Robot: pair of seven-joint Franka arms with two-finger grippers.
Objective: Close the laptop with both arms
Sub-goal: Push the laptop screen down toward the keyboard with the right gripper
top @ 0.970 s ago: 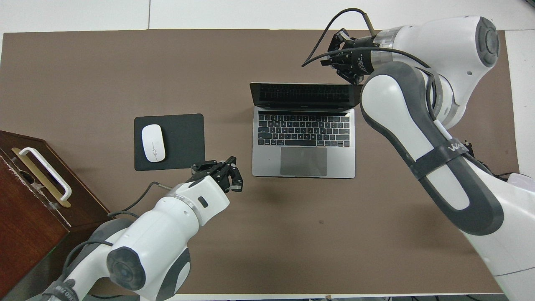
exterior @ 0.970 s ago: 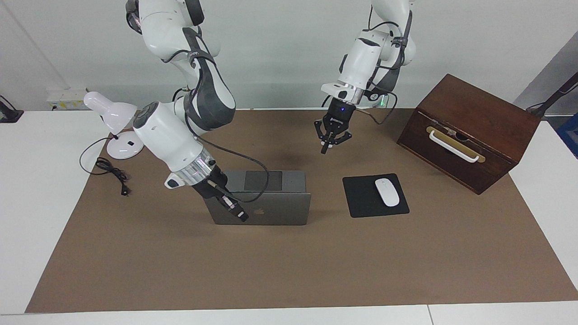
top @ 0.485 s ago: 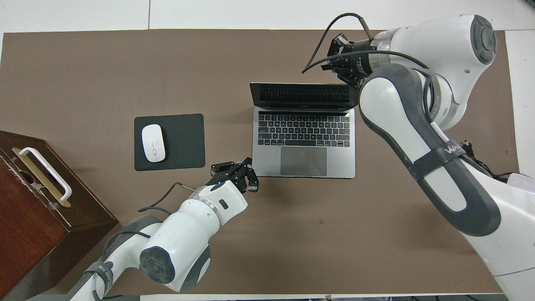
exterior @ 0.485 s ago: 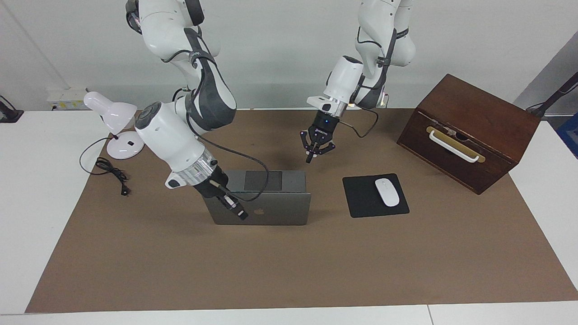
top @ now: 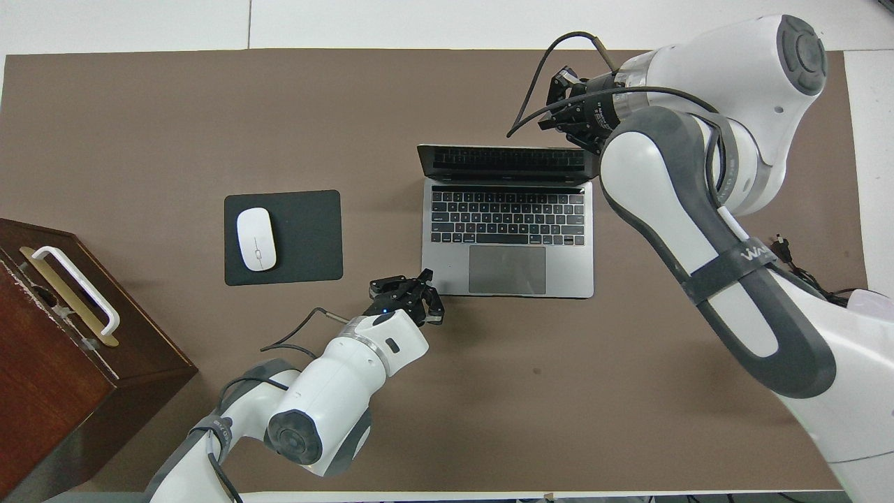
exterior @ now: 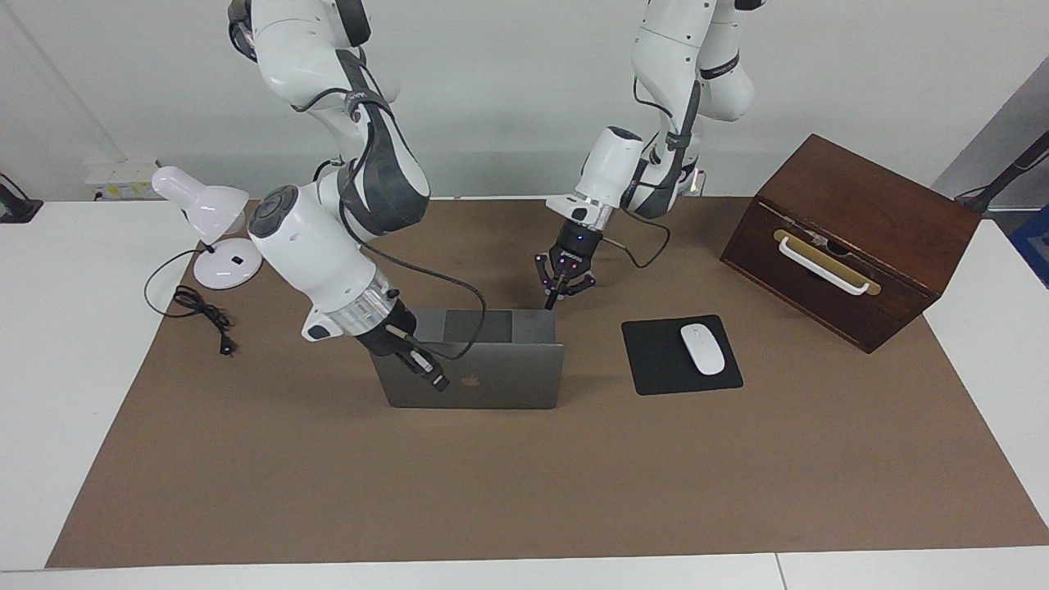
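The silver-grey laptop [exterior: 508,381] stands open in the middle of the brown mat, its lid's back with the dark logo turned away from the robots and its keyboard deck [top: 508,269] toward them. My right gripper [exterior: 439,382] is shut, with its tip against the back of the lid near the corner toward the right arm's end; in the overhead view the right gripper [top: 559,115] is over the lid's top edge. My left gripper [exterior: 549,305] is shut and low over the deck's corner nearest the robots, toward the left arm's end [top: 431,312]. Whether it touches the deck I cannot tell.
A black mousepad [exterior: 656,360] with a white mouse [exterior: 702,348] lies beside the laptop toward the left arm's end. A brown wooden box [exterior: 852,238] with a white handle stands past it. A white desk lamp [exterior: 205,213] and its cable [exterior: 201,315] sit at the right arm's end.
My left gripper has come down and across from beside the mousepad to the laptop's near corner. The right gripper has shifted slightly and the lid has tipped a little toward the keyboard.
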